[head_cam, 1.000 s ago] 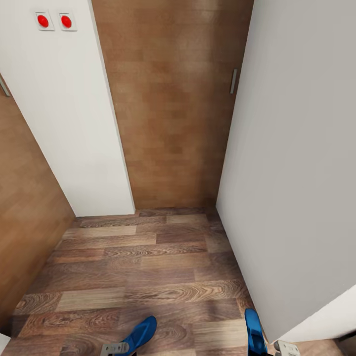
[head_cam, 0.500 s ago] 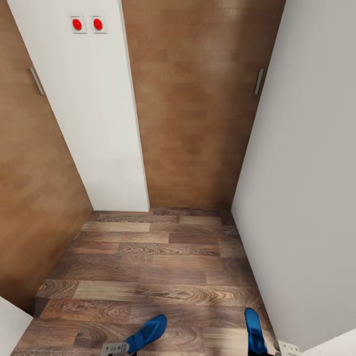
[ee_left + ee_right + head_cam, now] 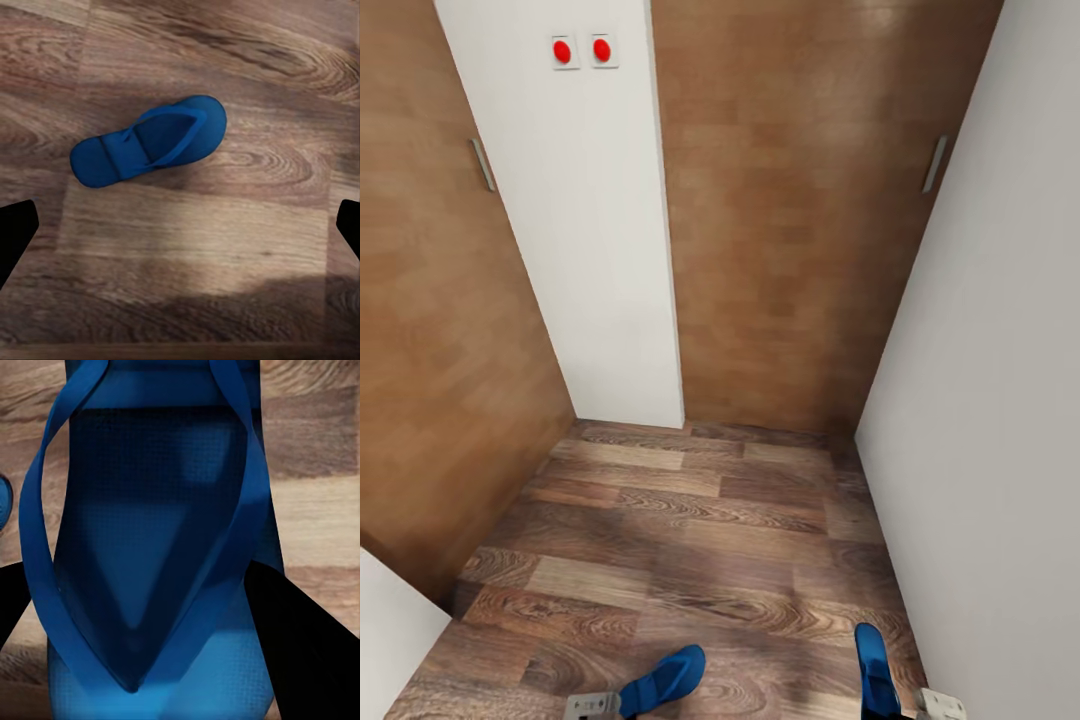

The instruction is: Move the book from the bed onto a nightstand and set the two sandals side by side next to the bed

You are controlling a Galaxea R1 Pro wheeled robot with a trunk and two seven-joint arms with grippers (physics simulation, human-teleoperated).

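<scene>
A bright blue sandal [image 3: 150,525] lies strap-up between the dark fingers of my right gripper [image 3: 161,622], which is shut on it. In the head view this sandal [image 3: 874,668] pokes forward over the floor beside the gripper's grey body [image 3: 940,704]. The other blue sandal [image 3: 150,139] lies flat on the wood-plank floor [image 3: 195,247], apart from my left gripper [image 3: 180,225], whose fingers stand wide open and hold nothing. The head view has that sandal [image 3: 665,680] just ahead of the left gripper [image 3: 592,705]. The book, the bed and the nightstand are out of view.
I face a narrow corner. A white wall panel [image 3: 600,250] carries two red buttons [image 3: 582,51]. Brown wooden doors [image 3: 790,220] with metal handles [image 3: 935,163] stand behind and at the left [image 3: 440,350]. A white wall [image 3: 1000,400] rises close on the right.
The head view has swung left, so the walls and doors have shifted right in the picture. The right sandal keeps its place in the picture. The left sandal has drifted slightly right.
</scene>
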